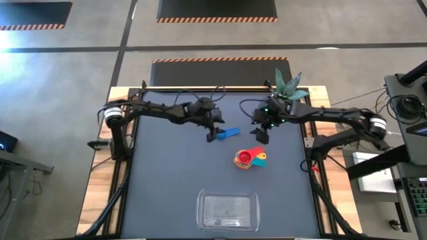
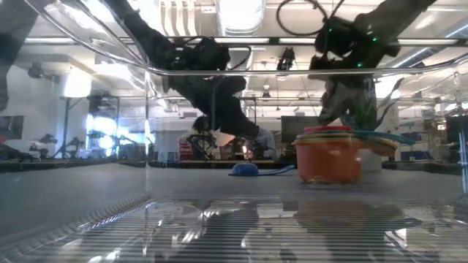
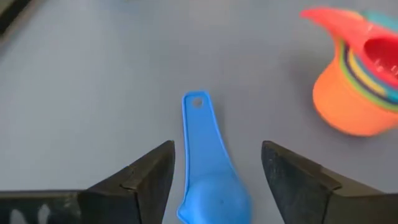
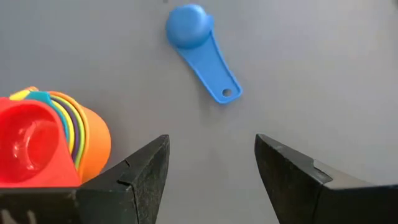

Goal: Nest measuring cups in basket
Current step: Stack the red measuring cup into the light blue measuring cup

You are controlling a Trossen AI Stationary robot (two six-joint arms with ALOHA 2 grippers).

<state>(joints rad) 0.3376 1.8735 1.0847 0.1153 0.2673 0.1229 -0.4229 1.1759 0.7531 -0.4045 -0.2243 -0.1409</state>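
Dark mat (image 1: 167, 173) on a wooden-edged table, concrete floor all round. Blue measuring spoon (image 1: 231, 133) lies flat mid-mat between the spread-apart jaws of the left gripper (image 1: 215, 133), not gripped. Right gripper (image 1: 262, 135) hangs nearby, jaws apart and holding nothing. Nested stack (image 1: 249, 159) sits just below it, red on top; basket (image 1: 228, 211) waits at the near edge, plenty of bare mat between.
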